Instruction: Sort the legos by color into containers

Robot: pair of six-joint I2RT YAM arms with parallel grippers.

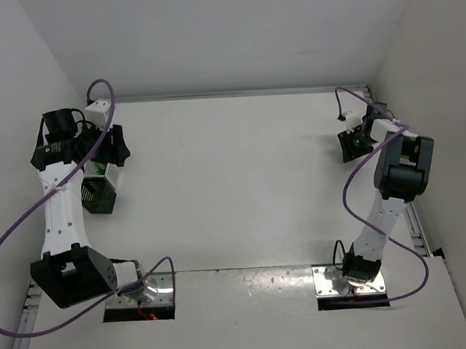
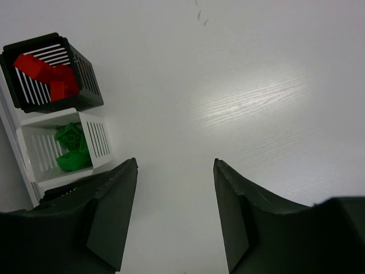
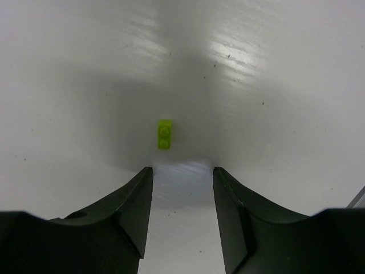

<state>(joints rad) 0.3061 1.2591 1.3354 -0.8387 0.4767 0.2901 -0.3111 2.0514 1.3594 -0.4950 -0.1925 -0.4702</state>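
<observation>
In the left wrist view a black container (image 2: 85,74) holds red legos (image 2: 43,73). Beside it, a white container (image 2: 97,137) holds dark green legos (image 2: 69,149). A second black container (image 2: 57,191) peeks out from under my left finger. My left gripper (image 2: 175,165) hangs open over bare table to the right of them, holding nothing. In the right wrist view a single yellow-green lego (image 3: 165,134) lies flat on the table just beyond my open right gripper (image 3: 182,169), apart from both fingertips. From above, my left gripper (image 1: 105,147) hovers over the containers (image 1: 100,195), and my right gripper (image 1: 355,143) is at the far right.
The containers stand against the left wall (image 1: 25,91). The right gripper works close to the back right corner, near the right wall (image 1: 435,78). Purple cables (image 1: 31,208) loop around both arms. The arm bases (image 1: 351,274) sit at the near edge.
</observation>
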